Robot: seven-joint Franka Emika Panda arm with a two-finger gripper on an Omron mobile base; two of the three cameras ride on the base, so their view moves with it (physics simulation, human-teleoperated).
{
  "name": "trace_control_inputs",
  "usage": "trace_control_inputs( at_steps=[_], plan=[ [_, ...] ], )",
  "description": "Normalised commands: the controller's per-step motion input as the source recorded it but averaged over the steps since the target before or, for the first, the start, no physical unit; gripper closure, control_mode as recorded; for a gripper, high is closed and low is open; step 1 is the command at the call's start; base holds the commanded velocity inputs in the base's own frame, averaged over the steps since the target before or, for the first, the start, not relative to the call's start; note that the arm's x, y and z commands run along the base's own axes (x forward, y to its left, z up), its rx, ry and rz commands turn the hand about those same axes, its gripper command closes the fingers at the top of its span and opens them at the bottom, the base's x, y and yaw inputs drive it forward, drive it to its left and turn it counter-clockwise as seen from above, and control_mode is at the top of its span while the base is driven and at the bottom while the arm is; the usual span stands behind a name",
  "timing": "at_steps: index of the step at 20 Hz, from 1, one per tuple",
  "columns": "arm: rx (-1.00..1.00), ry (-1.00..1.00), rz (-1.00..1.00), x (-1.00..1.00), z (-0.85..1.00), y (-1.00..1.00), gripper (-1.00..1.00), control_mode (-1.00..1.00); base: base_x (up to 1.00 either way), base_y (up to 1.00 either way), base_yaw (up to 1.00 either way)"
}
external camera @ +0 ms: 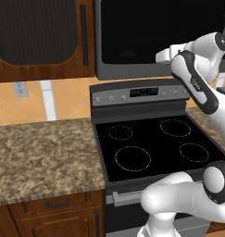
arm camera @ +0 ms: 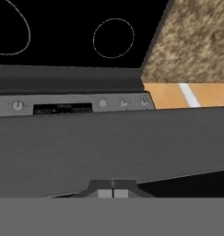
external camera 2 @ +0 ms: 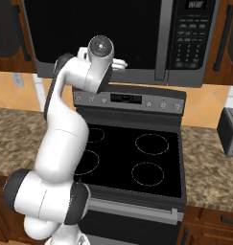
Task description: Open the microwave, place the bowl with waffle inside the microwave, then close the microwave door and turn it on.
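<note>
Two base cameras show the white arm raised before the microwave [external camera 2: 122,40], which hangs above the black glass-top stove [external camera 2: 130,162]. The microwave door [external camera 2: 96,33] lies flush with the frame, its vertical bar handle [external camera 2: 160,40] just left of the keypad panel [external camera 2: 190,40]. The tool [arm camera: 113,193] sits at the lower edge of the door; in the hand view its two fingertips [arm camera: 105,194] meet with no gap and nothing between them, looking down across the grey underside of the microwave to the stove's control strip [arm camera: 62,109] and burner rings. A speckled stone bench [external camera: 40,157] flanks the stove on both sides, and a grey toaster [external camera 2: 230,131] stands on its right-hand part.
</note>
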Motion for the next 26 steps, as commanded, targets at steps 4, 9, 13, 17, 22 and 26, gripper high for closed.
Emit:
trace_control_inputs(
  at_steps=[4,9,13,17,22,26],
  plan=[
    [0.13,-0.38,-0.03,-0.43,-0.05,-0.62,1.00,-1.00,0.00,0.00,0.00],
    [0.23,-0.27,-0.16,-1.00,0.06,-0.77,1.00,-1.00,0.00,0.00,0.00],
    [0.27,-0.10,-0.24,-1.00,0.00,-0.58,1.00,-1.00,0.00,0.00,0.00],
    [0.31,0.00,-0.24,-1.00,0.00,-0.82,1.00,-1.00,0.00,0.00,0.00],
    [0.31,0.10,-0.20,-0.43,0.00,-0.67,1.00,-1.00,0.00,0.00,0.00],
    [0.30,0.05,-0.13,0.16,-0.05,-0.32,1.00,-1.00,0.00,0.00,0.00]
  ],
)
